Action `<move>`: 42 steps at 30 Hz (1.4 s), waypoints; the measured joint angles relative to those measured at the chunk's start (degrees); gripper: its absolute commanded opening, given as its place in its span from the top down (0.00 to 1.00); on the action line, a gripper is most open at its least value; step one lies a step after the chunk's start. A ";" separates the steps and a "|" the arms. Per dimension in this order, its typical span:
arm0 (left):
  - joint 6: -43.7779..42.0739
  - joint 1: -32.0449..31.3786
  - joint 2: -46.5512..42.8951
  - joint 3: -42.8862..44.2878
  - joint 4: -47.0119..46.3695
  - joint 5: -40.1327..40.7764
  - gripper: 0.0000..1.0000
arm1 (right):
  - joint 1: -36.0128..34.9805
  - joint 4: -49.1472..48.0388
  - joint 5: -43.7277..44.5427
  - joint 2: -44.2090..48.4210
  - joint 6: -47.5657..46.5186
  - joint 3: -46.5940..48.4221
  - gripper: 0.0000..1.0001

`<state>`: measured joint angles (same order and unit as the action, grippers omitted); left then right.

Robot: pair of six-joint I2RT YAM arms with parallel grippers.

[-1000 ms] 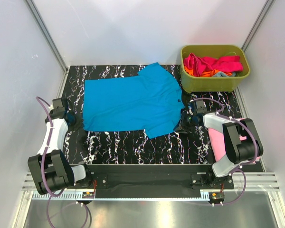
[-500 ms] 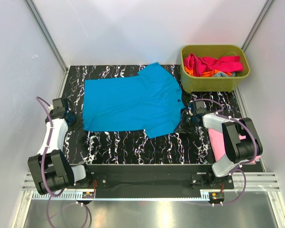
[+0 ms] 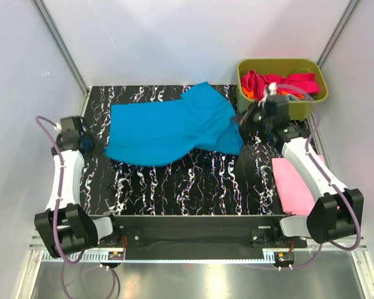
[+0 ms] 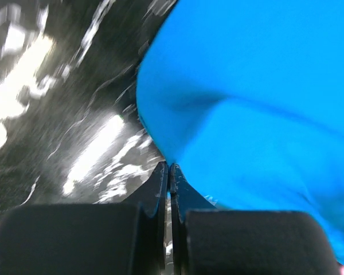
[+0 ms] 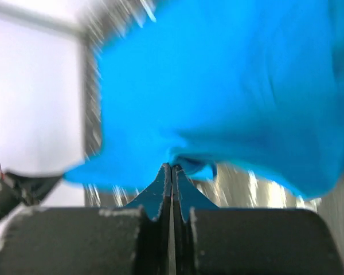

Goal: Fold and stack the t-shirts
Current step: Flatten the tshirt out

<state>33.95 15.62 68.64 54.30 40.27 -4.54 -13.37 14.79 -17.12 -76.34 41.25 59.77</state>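
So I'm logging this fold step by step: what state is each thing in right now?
cyan-blue t-shirt, unfolded, pinched at both side edges, near edge off the table
left gripper, shut on the cyan-blue t-shirt
right gripper, shut on the cyan-blue t-shirt
pink t-shirt, folded, lying flat
olive-green tub, upright, holding crumpled shirts

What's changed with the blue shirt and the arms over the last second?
The right tool closed on the cyan t-shirt at its near-right corner and carried that toward the olive tub. The left tool, shut on the near-left corner, shifted slightly farther out, so the near hem lifted. Folded pink t-shirt and tub unchanged.
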 measured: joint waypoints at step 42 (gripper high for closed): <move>-21.27 -18.75 -15.04 57.75 3.98 27.43 0.95 | 2.49 -30.03 6.43 16.55 -14.45 41.33 1.00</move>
<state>12.69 -3.14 53.60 112.05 44.25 22.90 -10.87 -15.25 -10.70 -59.79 26.81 101.10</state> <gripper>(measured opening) 0.029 0.011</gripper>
